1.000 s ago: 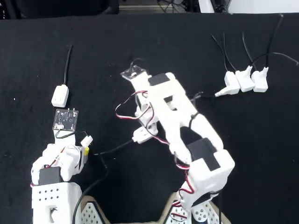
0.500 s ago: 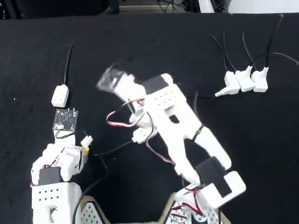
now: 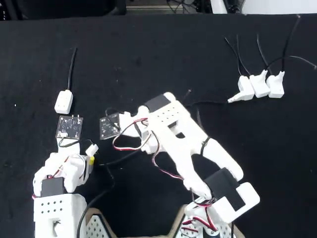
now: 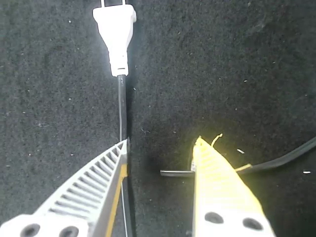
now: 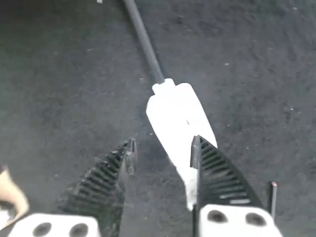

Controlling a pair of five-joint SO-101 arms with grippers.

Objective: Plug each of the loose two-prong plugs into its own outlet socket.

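Note:
A white two-prong plug (image 5: 177, 116) on a black cable lies on the black cloth between my right gripper's (image 5: 163, 141) open fingers. It sits close against one finger and apart from the other. My left gripper (image 4: 161, 140) is open over bare cloth, and another white plug (image 4: 116, 29) lies beyond its tips with its cable running back under the white finger. In the high view the right arm (image 3: 171, 121) is bent toward the left arm (image 3: 64, 173). A white outlet socket lies just past the left arm.
Three white plugs (image 3: 258, 85) with black cables lie grouped at the far right. A black cable (image 3: 106, 161) crosses the cloth between the two arms near their bases. The back of the table (image 3: 158, 44) is bare cloth.
The right arm has turned its wrist, while its gripper stayed near the table's middle. The left arm and the plugs at the right have not moved.

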